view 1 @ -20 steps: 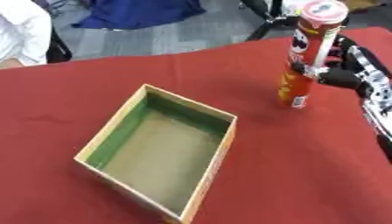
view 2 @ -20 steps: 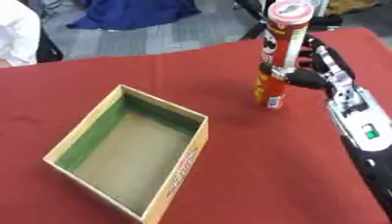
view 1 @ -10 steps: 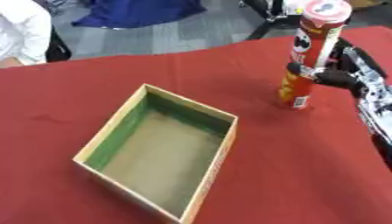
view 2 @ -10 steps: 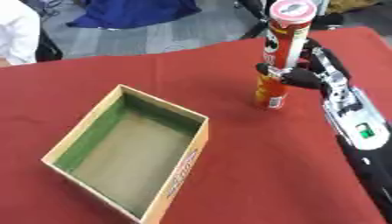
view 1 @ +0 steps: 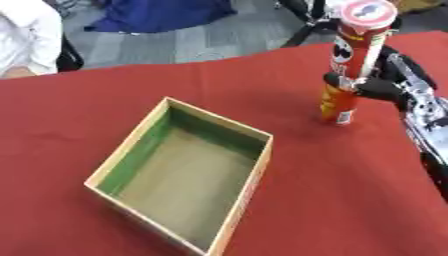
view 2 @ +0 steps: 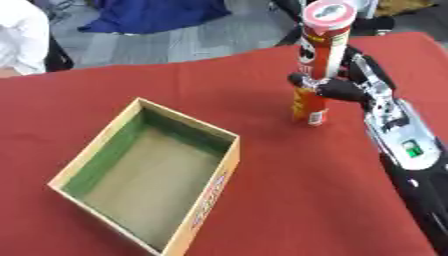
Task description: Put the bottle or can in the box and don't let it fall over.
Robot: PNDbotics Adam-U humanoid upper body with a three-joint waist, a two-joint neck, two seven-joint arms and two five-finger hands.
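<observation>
A tall red crisp can (view 1: 351, 60) with a white lid stands upright on the red table, right of centre. My right hand (view 2: 343, 89) is at the can's mid height on its right side, thumb and fingers open round it. An open cardboard box (view 2: 149, 170) with green inner walls lies to the can's lower left, empty inside. The can's base (view 2: 314, 118) rests on or very close to the cloth. My left hand shows in neither view.
The red tablecloth (view 1: 332, 190) covers the whole work surface. Beyond the far table edge lie grey floor, a blue cloth (view 1: 162, 12) and chair legs. A person in white (view 1: 26, 37) sits at the far left corner.
The hand has closed in on the can, its fingers still nearly fully open around it. The can and the box stay where they were.
</observation>
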